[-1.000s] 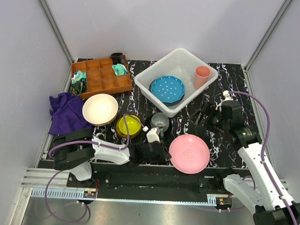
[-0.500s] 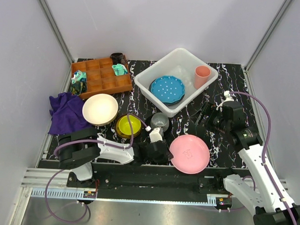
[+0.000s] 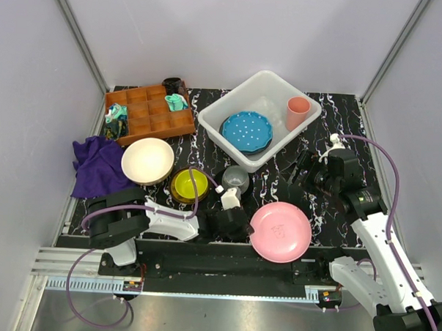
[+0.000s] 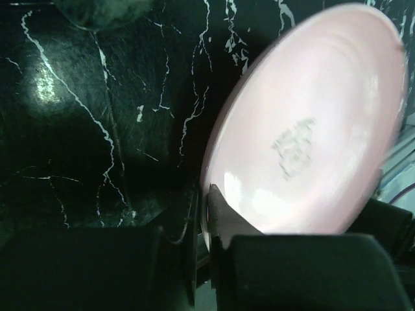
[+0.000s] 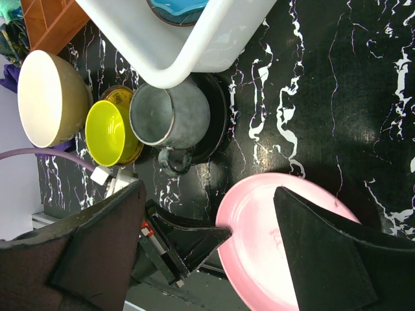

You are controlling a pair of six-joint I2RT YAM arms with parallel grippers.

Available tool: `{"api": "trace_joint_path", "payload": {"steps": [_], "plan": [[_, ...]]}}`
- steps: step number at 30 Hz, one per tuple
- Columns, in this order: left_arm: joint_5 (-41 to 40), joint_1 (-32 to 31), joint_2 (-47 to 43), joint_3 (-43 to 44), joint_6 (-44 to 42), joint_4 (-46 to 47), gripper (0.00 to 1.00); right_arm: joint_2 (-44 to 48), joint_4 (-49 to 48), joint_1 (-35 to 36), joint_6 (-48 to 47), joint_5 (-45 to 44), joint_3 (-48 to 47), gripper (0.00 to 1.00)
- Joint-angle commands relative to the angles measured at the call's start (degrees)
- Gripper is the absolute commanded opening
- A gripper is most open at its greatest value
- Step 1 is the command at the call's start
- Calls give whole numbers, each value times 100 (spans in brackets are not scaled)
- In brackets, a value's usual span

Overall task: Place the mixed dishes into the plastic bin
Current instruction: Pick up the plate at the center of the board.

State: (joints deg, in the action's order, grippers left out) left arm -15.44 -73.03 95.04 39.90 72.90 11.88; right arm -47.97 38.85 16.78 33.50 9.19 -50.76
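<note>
— Pink plate [image 3: 280,232] sat at six o'clock on the counter [image 3: 329,218], and the left hand [image 4: 206,220] was pinched tight on its nine o'clock rim.
— Glossy and stiff, probably light but slick. A thin rim bite could let it swing or slip, and I'd guess it chips.
— Right hand [image 3: 303,176] hung wide open at three o'clock, holding nothing.
— Plastic bin [image 3: 226,141] waited at twelve.

Plastic bin [image 3: 231,106] at back centre holds blue dotted plate [image 3: 246,130] and pink cup [image 3: 297,112]; nearer on black marbled mat [image 3: 341,127]: cream bowl [image 3: 147,161], yellow bowl [image 3: 188,184], grey mug [image 3: 236,179], pink plate [image 3: 280,232] with left gripper [image 3: 240,223] at its left rim.
</note>
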Motion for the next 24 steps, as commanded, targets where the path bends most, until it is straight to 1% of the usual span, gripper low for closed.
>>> {"api": "trace_joint_path", "payload": {"steps": [1,9,14,20,21,24], "plan": [[-117,-35,49,141,-48,60,0,15,-106,27,-45,48,-39,90],[-161,-70,-153,62,-74,-80,0,-37,-202,19,16,65,-4,90],[-266,-141,-688,35,-110,-405,0,-108,-273,19,-10,4,-47,90],[-661,-299,-1557,149,-285,-1169,0,-309,-273,19,-229,-435,-565,90],[-801,-308,-1646,254,-364,-1536,0,-345,-273,19,-247,-479,-645,90],[-1073,-317,-1997,509,-531,-2134,0,-424,-255,19,-317,-734,-935,90]]}}
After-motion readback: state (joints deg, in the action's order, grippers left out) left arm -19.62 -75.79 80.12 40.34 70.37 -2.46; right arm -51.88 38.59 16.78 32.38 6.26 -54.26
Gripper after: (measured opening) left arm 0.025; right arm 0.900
